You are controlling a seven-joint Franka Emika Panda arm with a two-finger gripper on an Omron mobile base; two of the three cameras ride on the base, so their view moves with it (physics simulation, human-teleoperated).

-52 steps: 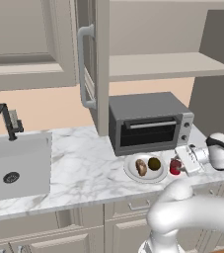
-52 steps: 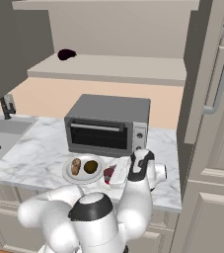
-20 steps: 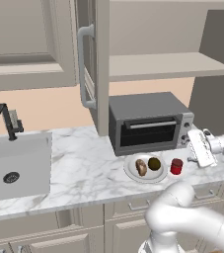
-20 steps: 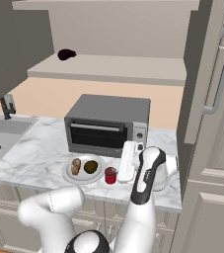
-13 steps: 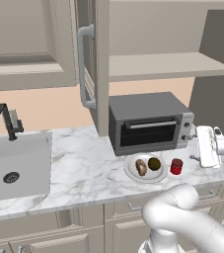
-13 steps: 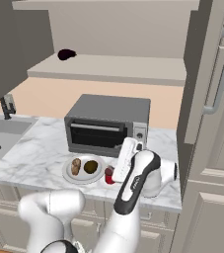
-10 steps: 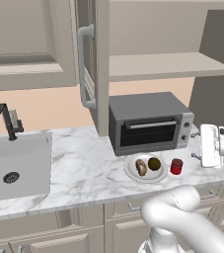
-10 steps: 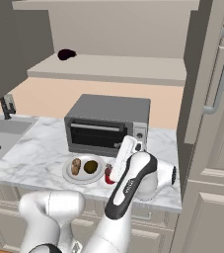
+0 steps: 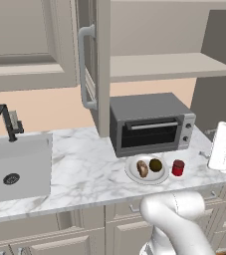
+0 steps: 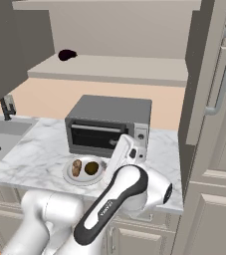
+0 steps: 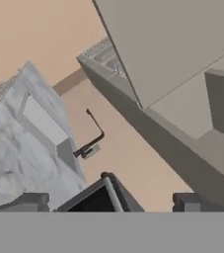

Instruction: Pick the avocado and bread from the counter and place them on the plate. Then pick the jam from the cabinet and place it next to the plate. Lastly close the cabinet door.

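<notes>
The white plate [image 9: 132, 174] lies on the marble counter [image 9: 79, 154] before the toaster oven, with the brown bread [image 9: 142, 168] and the dark green avocado [image 9: 156, 165] on it. The red jam [image 9: 178, 168] stands upright just right of the plate. My gripper [image 9: 205, 148] hovers right of the jam, apart from it. In the hand view the gripper [image 11: 111, 201] is open with nothing between its fingers. The cabinet door [image 9: 102, 64] stands open, its bar handle [image 9: 84, 69] facing left, beside the beige shelf [image 9: 164, 65]. From the right, the plate [image 10: 67, 175], bread [image 10: 76, 168] and avocado [image 10: 91, 168] show; my arm hides the jam.
A grey toaster oven [image 9: 149, 122] stands behind the plate. Sink [image 9: 15, 167] and black faucet [image 9: 5, 122] lie at the left. A small dark object [image 10: 67, 55] sits on the cabinet shelf. A tall cabinet with a bar handle [image 10: 219, 74] closes the right side.
My hand has drawn away from the jam, rising and shifting right, while the elbow swung forward. The jam stays standing beside the plate.
</notes>
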